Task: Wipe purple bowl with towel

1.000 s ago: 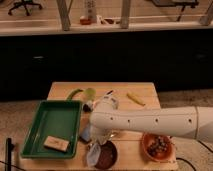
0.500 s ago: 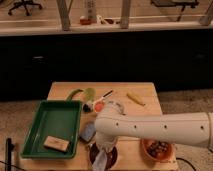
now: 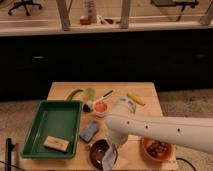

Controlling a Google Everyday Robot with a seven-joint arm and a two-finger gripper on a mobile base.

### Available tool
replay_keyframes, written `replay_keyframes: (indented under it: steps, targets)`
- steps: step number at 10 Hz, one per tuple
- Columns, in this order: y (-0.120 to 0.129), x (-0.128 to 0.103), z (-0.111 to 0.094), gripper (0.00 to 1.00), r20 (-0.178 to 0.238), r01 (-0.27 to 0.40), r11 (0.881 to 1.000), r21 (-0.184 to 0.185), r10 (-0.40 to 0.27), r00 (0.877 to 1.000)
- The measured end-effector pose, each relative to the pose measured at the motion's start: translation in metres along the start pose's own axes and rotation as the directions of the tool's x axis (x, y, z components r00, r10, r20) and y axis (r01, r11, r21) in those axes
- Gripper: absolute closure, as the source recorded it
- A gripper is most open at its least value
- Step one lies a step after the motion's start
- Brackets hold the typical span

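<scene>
The dark purple bowl (image 3: 98,151) sits at the table's front edge, near the middle. A grey-blue towel (image 3: 109,159) lies in its right half and hangs over the rim. My gripper (image 3: 113,148) is at the end of the white arm (image 3: 160,129) that reaches in from the right. It is directly above the bowl's right side, at the towel. The arm's thick end hides how the gripper meets the towel.
A green tray (image 3: 35,131) holding a tan block (image 3: 56,144) lies at the left. A blue-grey object (image 3: 90,131) lies behind the bowl. An orange-brown bowl (image 3: 156,148) is front right. A small orange dish (image 3: 101,106), green items (image 3: 82,93) and a yellow piece (image 3: 135,98) lie at the back.
The arm's end has shifted a little right and down over the purple bowl, uncovering the blue-grey object. The towel now lies in the bowl's right side.
</scene>
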Motion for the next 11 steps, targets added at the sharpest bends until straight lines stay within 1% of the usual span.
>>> replay_keyframes:
  steps: [1, 2, 3, 4, 5, 7, 8, 9, 10, 11]
  targets:
    - [-0.005, 0.015, -0.001, 1.00, -0.014, -0.001, 1.000, 0.000, 0.001, 1.000]
    - [-0.010, 0.025, -0.002, 1.00, -0.022, 0.004, 1.000, 0.001, -0.004, 1.000]
    - [-0.019, 0.031, -0.001, 1.00, -0.025, 0.020, 1.000, 0.000, -0.020, 0.999]
    - [-0.030, 0.030, 0.000, 1.00, -0.021, 0.047, 0.999, -0.003, -0.047, 0.999]
    - [-0.043, 0.025, 0.004, 1.00, -0.013, 0.078, 0.997, -0.007, -0.078, 0.997]
    - [-0.070, 0.009, 0.011, 1.00, 0.005, 0.152, 0.988, -0.013, -0.152, 0.988]
    - [-0.081, -0.007, 0.016, 1.00, 0.020, 0.208, 0.978, -0.014, -0.207, 0.978]
    - [-0.083, -0.021, 0.018, 1.00, 0.031, 0.242, 0.970, -0.017, -0.242, 0.970]
    - [-0.080, -0.033, 0.019, 1.00, 0.040, 0.266, 0.964, -0.021, -0.265, 0.963]
    - [-0.074, -0.051, 0.022, 1.00, 0.052, 0.294, 0.955, -0.026, -0.292, 0.955]
